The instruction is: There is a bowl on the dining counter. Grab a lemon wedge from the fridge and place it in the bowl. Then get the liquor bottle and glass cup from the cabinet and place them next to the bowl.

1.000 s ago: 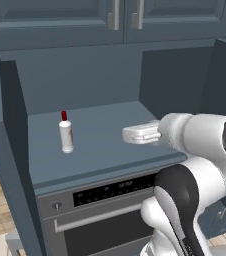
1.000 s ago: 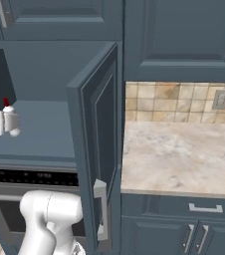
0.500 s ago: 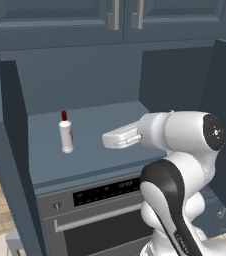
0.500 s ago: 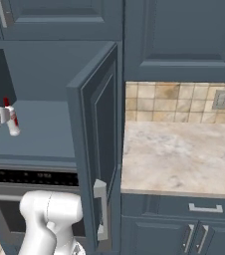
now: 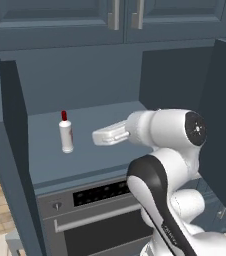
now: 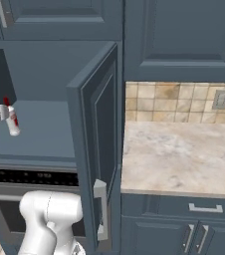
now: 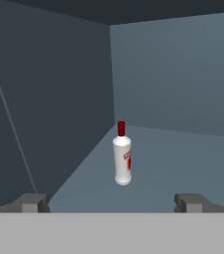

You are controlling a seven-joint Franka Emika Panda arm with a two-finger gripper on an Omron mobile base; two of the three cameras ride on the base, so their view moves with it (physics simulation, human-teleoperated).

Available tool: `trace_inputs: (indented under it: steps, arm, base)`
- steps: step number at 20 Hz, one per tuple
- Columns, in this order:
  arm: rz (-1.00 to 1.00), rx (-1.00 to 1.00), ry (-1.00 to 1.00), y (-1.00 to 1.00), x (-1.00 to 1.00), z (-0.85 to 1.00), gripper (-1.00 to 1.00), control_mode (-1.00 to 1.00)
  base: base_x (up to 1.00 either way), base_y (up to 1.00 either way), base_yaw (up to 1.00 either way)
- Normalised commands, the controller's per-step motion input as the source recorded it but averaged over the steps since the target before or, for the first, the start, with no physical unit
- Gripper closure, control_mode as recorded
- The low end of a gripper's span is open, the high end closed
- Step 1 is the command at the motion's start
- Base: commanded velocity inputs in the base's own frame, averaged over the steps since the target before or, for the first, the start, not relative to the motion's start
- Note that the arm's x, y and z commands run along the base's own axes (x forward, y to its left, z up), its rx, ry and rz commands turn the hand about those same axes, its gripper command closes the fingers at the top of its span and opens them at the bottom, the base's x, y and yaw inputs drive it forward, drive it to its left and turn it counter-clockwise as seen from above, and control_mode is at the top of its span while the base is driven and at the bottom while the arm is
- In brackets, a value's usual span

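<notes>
Change: the gripper (image 7: 112,203) has swung closer to the white, red-capped liquor bottle (image 5: 66,134).
Jaws: spread wide, empty.
Meaning: bottle grasp likely imminent.

arm (image 5: 160,165): elbow bent, forearm level | gripper (image 7: 112,203): jaws wide apart, nothing held

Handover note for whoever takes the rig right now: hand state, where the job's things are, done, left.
Hand: open, empty, inside the open cabinet, aimed at the bottle.
Bottle: upright on the cabinet shelf, apart from the fingers.
Glass, bowl, lemon: not in view, so the lemon step cannot be judged.
Done: cabinet door open.
Left: grip bottle, carry it to the bowl, then fetch the glass.
</notes>
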Motion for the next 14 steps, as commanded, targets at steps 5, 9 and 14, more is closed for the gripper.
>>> trace_inputs:
  steps: [5,9,14]
  arm:
    - [0.01,0.00,0.02,0.00,0.26,-0.07,-1.00,-1.00]
    - [0.08,0.00,0.00,0.00,0.26,-0.18,-1.00,-1.00]
    - [0.08,0.00,-0.01,-0.01,0.19,-0.19,-1.00,-1.00]
  base:
    - [0.00,0.00,0.00]
    - [0.00,0.00,0.00]
    - [0.00,0.00,0.00]
